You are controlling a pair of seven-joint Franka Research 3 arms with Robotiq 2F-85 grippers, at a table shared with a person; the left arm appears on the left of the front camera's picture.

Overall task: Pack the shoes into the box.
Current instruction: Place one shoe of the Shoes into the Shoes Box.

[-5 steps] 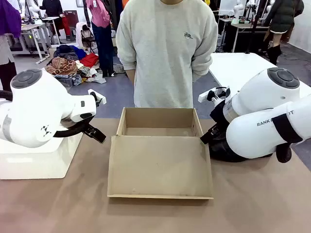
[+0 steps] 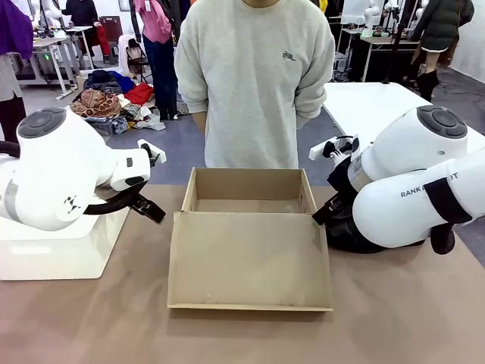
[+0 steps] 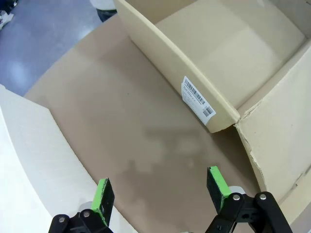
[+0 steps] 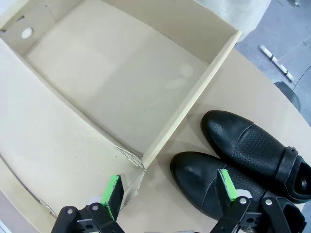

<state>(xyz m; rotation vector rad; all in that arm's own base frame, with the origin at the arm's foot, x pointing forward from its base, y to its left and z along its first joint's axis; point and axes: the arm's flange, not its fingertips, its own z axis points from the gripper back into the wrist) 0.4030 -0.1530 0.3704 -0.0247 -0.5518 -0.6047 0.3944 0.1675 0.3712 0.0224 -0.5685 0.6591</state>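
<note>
the brown cardboard shoebox [image 2: 246,184] sits in the middle of the table [image 2: 242,334]. its big flap lid [image 2: 250,258] is folded down flat toward the robot's side, and the tray behind it shows a bare cardboard floor. a person [image 2: 254,83] in a pale grey sweatshirt stands right at the far edge of the table, just behind the box.

the shoes [image 4: 243,160] are outside the box, on the table just beside its wall on the robot's right. they lie side by side, touching, with their glossy black toes pointed toward that wall. the nearer shoe [image 4: 204,182] has its toe close to the corner where the flap joins the tray (the cardboard looks torn there), and the farther shoe [image 4: 248,145] shows a strap across its top.

the right hand [image 4: 171,189] hangs above that corner with its jaws spread wide and nothing between them. one green pad is over the nearer shoe and the other is over the flap.

the left hand [image 3: 159,190] is also spread wide and holds nothing. it hovers over bare table between the shoebox's left wall, which carries a barcode label [image 3: 198,103], and a white box [image 2: 61,254] at the table's left edge.
</note>
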